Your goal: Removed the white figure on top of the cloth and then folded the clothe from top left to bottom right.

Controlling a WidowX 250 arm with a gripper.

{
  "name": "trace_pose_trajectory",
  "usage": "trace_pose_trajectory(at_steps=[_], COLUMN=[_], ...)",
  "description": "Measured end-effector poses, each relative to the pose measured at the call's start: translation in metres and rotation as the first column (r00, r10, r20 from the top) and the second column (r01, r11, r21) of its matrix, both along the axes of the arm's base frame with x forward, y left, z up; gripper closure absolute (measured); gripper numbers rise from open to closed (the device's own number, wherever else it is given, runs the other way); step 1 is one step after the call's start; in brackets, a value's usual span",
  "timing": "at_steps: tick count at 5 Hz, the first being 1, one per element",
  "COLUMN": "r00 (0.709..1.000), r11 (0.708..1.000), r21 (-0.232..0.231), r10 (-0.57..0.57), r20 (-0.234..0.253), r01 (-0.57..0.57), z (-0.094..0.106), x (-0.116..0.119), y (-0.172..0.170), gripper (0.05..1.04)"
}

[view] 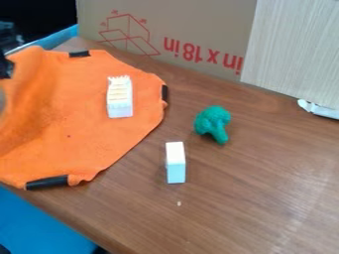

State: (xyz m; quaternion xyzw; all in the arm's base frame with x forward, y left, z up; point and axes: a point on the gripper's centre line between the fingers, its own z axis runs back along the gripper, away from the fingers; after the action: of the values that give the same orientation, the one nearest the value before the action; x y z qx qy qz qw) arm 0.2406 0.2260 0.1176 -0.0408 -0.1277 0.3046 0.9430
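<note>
Gripper [6, 68]: hanging by orange cloth's [69, 116] upper left — opening, hold: cannot tell.
White figure [120, 99]: resting on cloth, right part.
White block [175, 163]: sitting off cloth, lower right.
Cardboard [198, 30]: standing behind cloth — bearing upside-down red print.

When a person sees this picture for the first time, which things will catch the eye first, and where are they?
The bright orange cloth catches the eye first, spread over the left side of the brown table, with a white figure on top of it. Next comes the green broccoli-like toy, right of the cloth, and a small white block below it in the view.
</note>
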Motion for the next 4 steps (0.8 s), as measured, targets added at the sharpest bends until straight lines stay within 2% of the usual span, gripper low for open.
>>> trace_pose_trajectory(at_steps=[1,3,4], r00=[0.998,0.993,0.992], r11=[1.000,0.997,0.997], r21=[-0.015,-0.060,-0.064], r10=[0.014,0.039,0.041], r20=[-0.062,-0.109,-0.119], r01=[-0.015,-0.046,-0.049], z=[-0.001,0.009,0.010], x=[0.021,0.062,0.076], y=[-0.032,-0.078,-0.096], gripper=[1.033,1.033,1.033])
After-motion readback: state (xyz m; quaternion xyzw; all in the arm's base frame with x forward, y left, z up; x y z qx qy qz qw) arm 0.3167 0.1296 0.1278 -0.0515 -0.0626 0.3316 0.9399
